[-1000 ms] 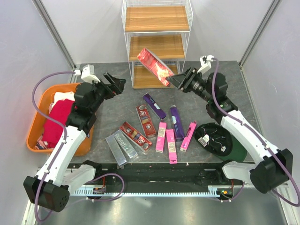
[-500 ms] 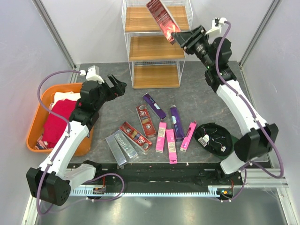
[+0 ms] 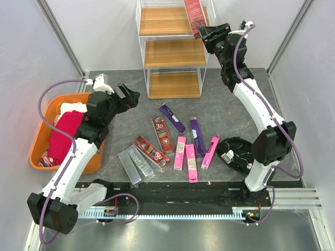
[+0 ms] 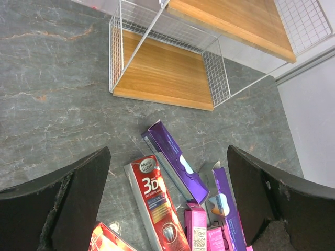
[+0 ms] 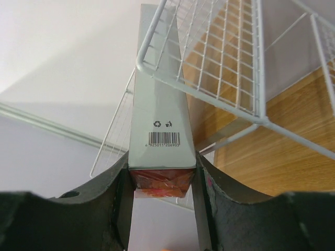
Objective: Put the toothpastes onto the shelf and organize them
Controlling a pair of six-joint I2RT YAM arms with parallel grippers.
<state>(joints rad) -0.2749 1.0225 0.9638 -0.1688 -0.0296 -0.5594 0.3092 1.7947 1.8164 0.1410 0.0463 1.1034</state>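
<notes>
we've got the right pincer point(image 3: 201, 31) clamped on a red box's point(image 3: 193, 12) near end, long axis pointing straight away over the shelf's point(image 3: 167, 21) top-right corner, can't tell if it's inside yet | left pincer point(image 3: 131, 97) wide apart, nearer the boxes point(image 3: 178, 144) on the table point(image 3: 230, 104) | tiers look bare, tub point(image 3: 37, 141) holds cloth point(image 3: 65, 133)

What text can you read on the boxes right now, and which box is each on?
"3D": red box on the table; the oval brand mark above it is blurred.
"protect", only partly legible: silver-grey box.
Recycling and bin signs over a barcode: held box in the right gripper; the digits are too small to read.
Print too small to read: pink boxes and purple boxes.
</notes>
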